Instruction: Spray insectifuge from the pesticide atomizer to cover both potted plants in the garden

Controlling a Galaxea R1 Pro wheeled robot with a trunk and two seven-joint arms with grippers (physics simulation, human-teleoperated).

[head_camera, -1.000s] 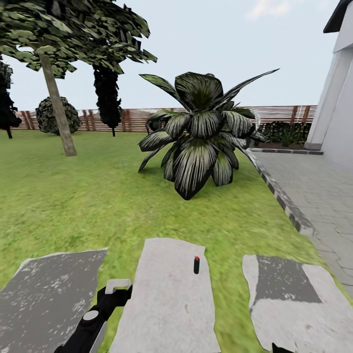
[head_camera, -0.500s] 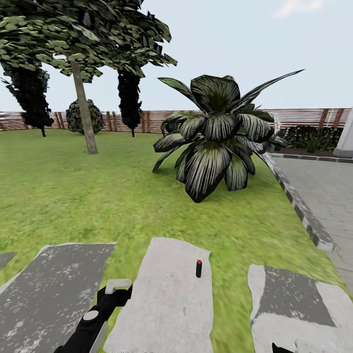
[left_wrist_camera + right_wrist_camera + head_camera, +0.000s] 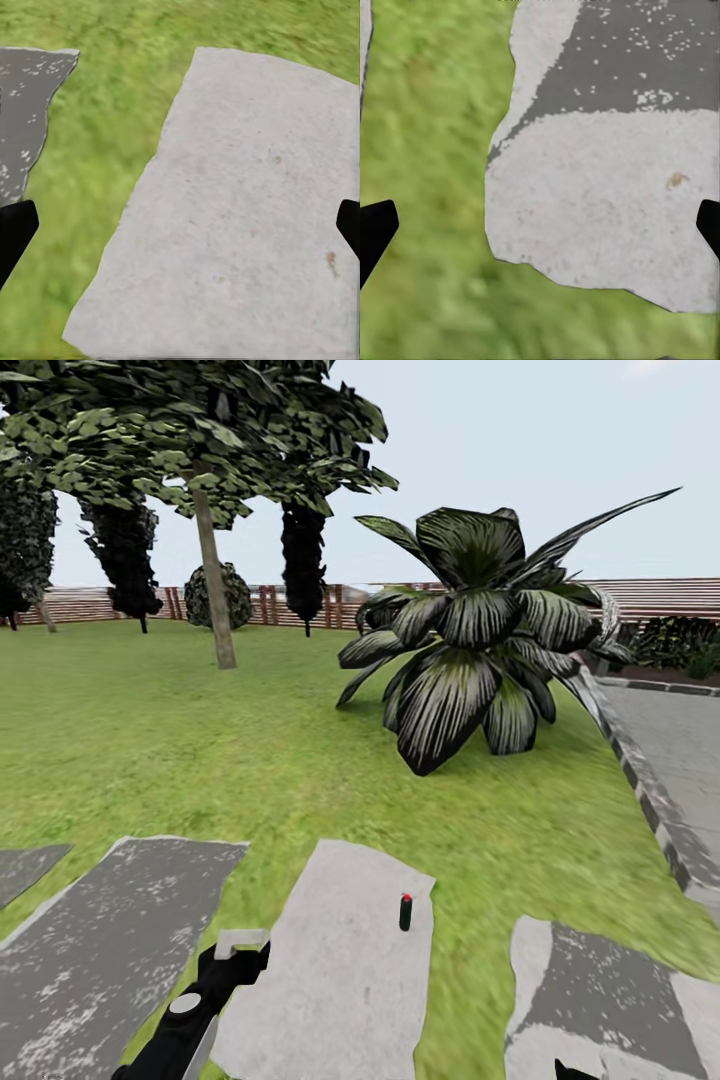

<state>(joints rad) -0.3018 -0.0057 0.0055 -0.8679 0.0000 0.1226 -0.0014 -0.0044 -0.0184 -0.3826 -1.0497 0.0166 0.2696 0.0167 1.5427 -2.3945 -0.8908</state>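
Pesticide atomizer [image 3: 405, 911]: upright on the pale middle stepping stone [image 3: 340, 970], untouched, as the head view has swung leftward over the past second; left pincer [image 3: 180, 225] and right pincer [image 3: 540, 225] released, holding nothing; approach and pickup outstanding.

The black left arm [image 3: 185, 1020] rises from the head view's 7 o'clock corner, its pale grey-tipped left gripper [image 3: 240, 943] pointing toward 1 o'clock. In both wrist views, dark fingertips [image 3: 15, 232] sit spread wide apart, holding nothing.
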